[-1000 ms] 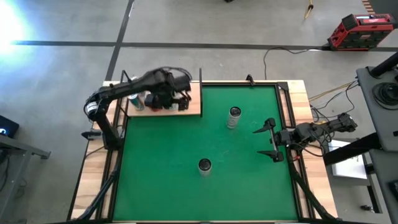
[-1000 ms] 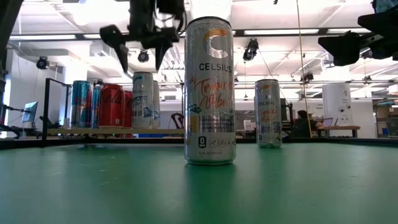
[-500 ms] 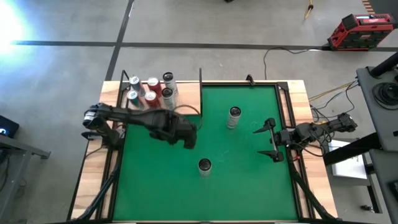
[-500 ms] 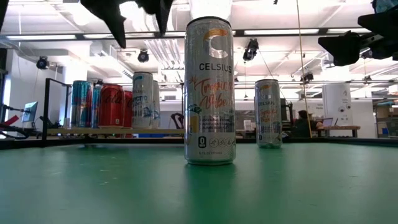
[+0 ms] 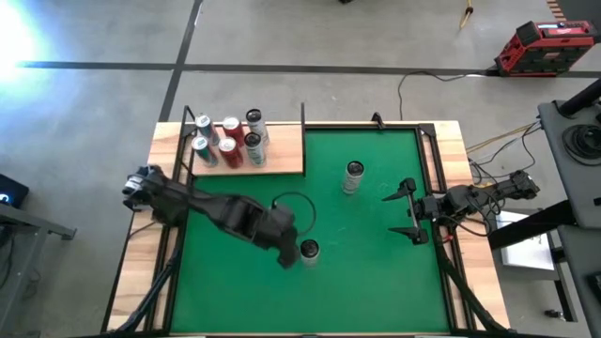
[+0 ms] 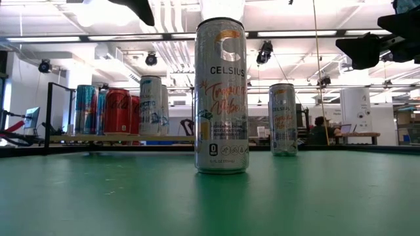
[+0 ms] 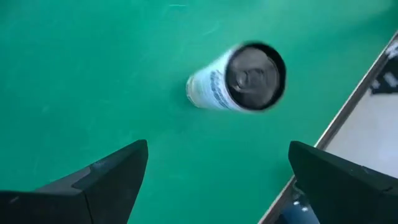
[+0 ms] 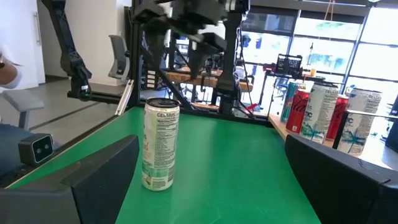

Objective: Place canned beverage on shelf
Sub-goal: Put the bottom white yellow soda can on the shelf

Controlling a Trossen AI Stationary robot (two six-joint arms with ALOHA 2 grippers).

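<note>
**Green mat, two cans left to shelve**

Green felt covers the table (image 5: 376, 282) in the high view. The shelf (image 5: 282, 161), a light-wood board with thin black rods, sits at the far left corner and carries six cans (image 5: 228, 141) standing upright and close together, which leaves its right part bare for more. Two silver cans are off it: the near can (image 5: 309, 250) at mid-mat and the far can (image 5: 353, 175) beyond it, well apart. The left gripper (image 5: 285, 246) hangs just beside the near can, jaws apart and empty, seemingly lining up a grasp. The right gripper (image 5: 410, 212) waits at the right edge of the mat, jaws wide and empty.

From the low view, the near can (image 6: 222, 95) stands upright, tall and slim, silver with a printed brand name and orange script; the far can (image 6: 283, 118) looks the same. The shelved cans (image 6: 118, 110) are red, blue and white.

Looking through the left wrist view, the near can (image 7: 239, 78) shows its dark lid, ahead of and between the spread fingers (image 7: 106, 180), untouched.

Over in the right wrist view, the near can (image 8: 160, 144) stands alone on the mat, the shelved cans (image 8: 323, 115) off to the side.
</note>
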